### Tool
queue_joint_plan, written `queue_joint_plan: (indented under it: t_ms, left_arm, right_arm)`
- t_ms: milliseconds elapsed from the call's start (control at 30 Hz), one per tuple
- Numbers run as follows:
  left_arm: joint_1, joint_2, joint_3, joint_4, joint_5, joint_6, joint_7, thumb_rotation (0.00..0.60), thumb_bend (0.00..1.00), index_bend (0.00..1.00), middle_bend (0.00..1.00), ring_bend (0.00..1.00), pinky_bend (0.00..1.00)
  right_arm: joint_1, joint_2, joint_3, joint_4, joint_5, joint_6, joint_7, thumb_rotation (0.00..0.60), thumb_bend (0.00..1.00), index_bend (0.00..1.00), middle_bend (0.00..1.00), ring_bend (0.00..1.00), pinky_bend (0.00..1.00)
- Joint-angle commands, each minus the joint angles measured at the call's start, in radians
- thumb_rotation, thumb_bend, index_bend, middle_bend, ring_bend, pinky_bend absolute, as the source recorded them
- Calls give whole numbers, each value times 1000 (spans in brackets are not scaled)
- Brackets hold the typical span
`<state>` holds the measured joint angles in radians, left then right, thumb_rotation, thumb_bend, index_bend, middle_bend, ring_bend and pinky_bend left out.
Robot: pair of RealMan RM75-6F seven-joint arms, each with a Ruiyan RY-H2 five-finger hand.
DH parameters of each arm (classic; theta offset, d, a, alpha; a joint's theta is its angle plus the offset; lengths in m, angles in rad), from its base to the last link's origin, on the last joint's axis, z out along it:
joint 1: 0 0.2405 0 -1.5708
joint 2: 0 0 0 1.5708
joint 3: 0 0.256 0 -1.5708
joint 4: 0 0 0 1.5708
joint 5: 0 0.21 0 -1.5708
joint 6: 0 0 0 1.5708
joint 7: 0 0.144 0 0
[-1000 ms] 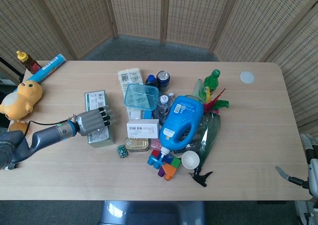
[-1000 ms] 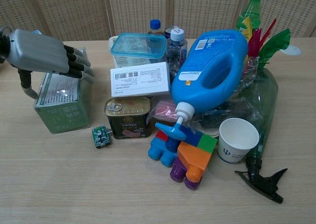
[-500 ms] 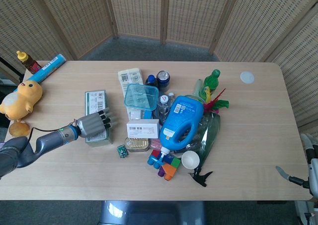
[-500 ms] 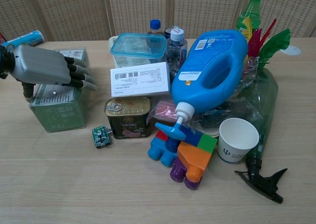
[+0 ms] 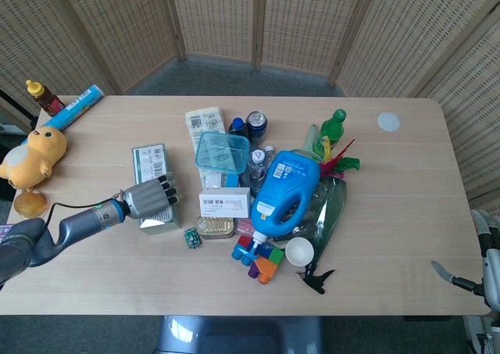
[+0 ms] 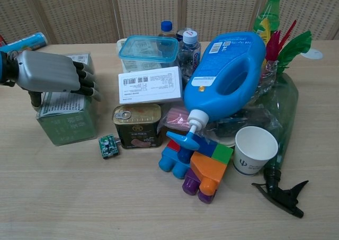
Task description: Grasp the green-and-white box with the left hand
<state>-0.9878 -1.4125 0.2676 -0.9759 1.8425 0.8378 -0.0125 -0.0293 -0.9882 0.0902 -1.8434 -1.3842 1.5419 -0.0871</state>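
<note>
The robot's left hand (image 6: pixel 50 74) lies over the top of the green-and-white box (image 6: pixel 68 121), fingers (image 6: pixel 85 81) curled down over its right edge, thumb behind its left side, apparently gripping it. The box stands on the wooden surface (image 5: pixel 375 237), left of the cluttered pile, just beside a gold tin can (image 6: pixel 137 125) and a small green circuit board (image 6: pixel 107 145). Only a sliver of the right hand (image 5: pixel 461 280) shows at the surface's far edge; it is spread open.

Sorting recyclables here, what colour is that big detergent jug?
The detergent jug is bright blue, clearest in the chest view.
</note>
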Motion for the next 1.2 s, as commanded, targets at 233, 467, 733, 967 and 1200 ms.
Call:
queue_joint_plan:
  t_ms: [233, 467, 733, 967, 1200]
  left_arm:
    - [-18, 75, -43, -70, -16, 34, 29, 600, 183, 839, 784, 714, 894]
    - [-54, 224, -125, -211, -54, 76, 68, 600, 170, 840, 784, 714, 894]
    - [-114, 390, -251, -360, -136, 48, 137, 600, 167, 840, 783, 713, 893]
    - [-164, 522, -340, -493, -183, -3, 187, 600, 159, 840, 783, 714, 893]
    - [-176, 599, -394, -578, -221, -36, 224, 600, 160, 840, 783, 713, 894]
  right_arm:
    - [-1, 3, -2, -2, -4, 1, 6, 381, 0, 0, 0, 0, 0]
    - [0, 4, -7, -10, -18, -1, 4, 381, 0, 0, 0, 0, 0]
    - [-9, 19, -11, -25, -38, 17, 22, 380, 0, 0, 0, 0, 0]
    - [-17, 36, -14, -35, -53, 28, 50, 385, 0, 0, 0, 0, 0]
    - [-22, 49, -15, -44, -63, 35, 72, 379, 0, 0, 0, 0, 0]
